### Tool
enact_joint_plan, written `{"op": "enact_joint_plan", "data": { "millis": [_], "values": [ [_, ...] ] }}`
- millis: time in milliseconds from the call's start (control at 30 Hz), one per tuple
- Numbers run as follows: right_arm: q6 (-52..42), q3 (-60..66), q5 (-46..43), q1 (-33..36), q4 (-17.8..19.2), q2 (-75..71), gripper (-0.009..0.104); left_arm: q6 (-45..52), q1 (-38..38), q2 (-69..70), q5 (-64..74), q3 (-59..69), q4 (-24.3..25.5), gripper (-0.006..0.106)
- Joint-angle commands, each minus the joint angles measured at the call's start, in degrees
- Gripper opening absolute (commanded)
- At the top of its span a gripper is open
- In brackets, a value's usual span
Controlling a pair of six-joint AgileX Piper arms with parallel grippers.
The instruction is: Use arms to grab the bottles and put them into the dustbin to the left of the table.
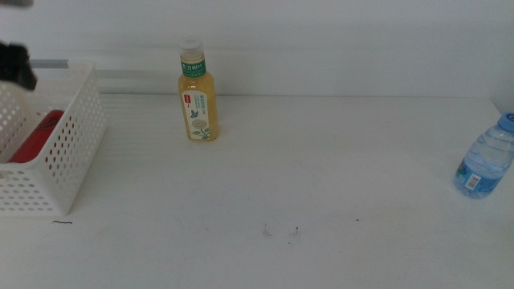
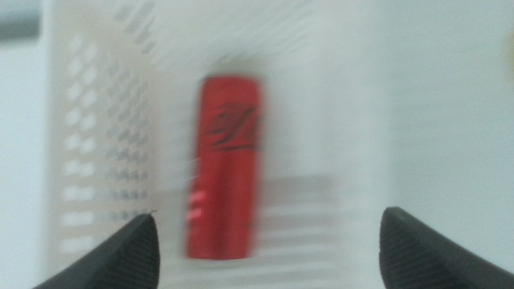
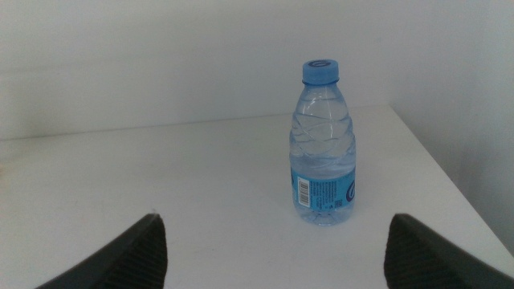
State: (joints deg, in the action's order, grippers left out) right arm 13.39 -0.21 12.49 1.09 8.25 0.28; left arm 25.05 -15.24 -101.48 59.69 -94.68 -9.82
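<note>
A slim red can (image 1: 36, 135) lies inside the white perforated dustbin (image 1: 76, 136) at the table's left edge; the left wrist view shows the can (image 2: 227, 164) blurred on the bin floor. My left gripper (image 2: 269, 241) hovers above the bin, open and empty; only a dark part of it (image 1: 16, 63) shows at the far left of the middle view. A yellow drink bottle (image 1: 197, 92) stands upright at the back of the table. A small clear blue-capped water bottle (image 1: 486, 156) stands at the far right. My right gripper (image 3: 273, 253) is open, facing that bottle (image 3: 323, 144) from a distance.
The white table (image 1: 305, 201) has a few dark specks (image 1: 281, 233) near the front middle. The table's right edge runs close beside the water bottle.
</note>
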Motion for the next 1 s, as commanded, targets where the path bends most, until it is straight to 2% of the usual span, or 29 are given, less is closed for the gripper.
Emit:
{"op": "enact_joint_plan", "data": {
  "millis": [0, 300, 433, 600, 967],
  "values": [
    [-0.36, 0.21, -0.45, -0.51, 0.72, -0.28, 0.092, -1.68, 3.37, 5.79, -1.29, 4.37, -2.2, 0.094],
    [-0.36, 0.21, -0.45, -0.51, 0.72, -0.28, 0.092, -22.7, 25.62, 29.86, -39.55, 39.88, 4.08, 0.094],
    [-0.36, 0.21, -0.45, -0.51, 0.72, -0.28, 0.092, -23.85, 32.39, 34.72, -56.66, 52.14, 5.01, 0.094],
    [-0.36, 0.21, -0.45, -0.51, 0.72, -0.28, 0.092, -23.85, 34.76, 36.14, -62.77, 58.73, 5.15, 0.094],
    [-0.36, 0.21, -0.45, -0.51, 0.72, -0.28, 0.092, -23.85, 34.76, 36.14, -65.05, 58.99, 5.15, 0.094]
  ]
}}
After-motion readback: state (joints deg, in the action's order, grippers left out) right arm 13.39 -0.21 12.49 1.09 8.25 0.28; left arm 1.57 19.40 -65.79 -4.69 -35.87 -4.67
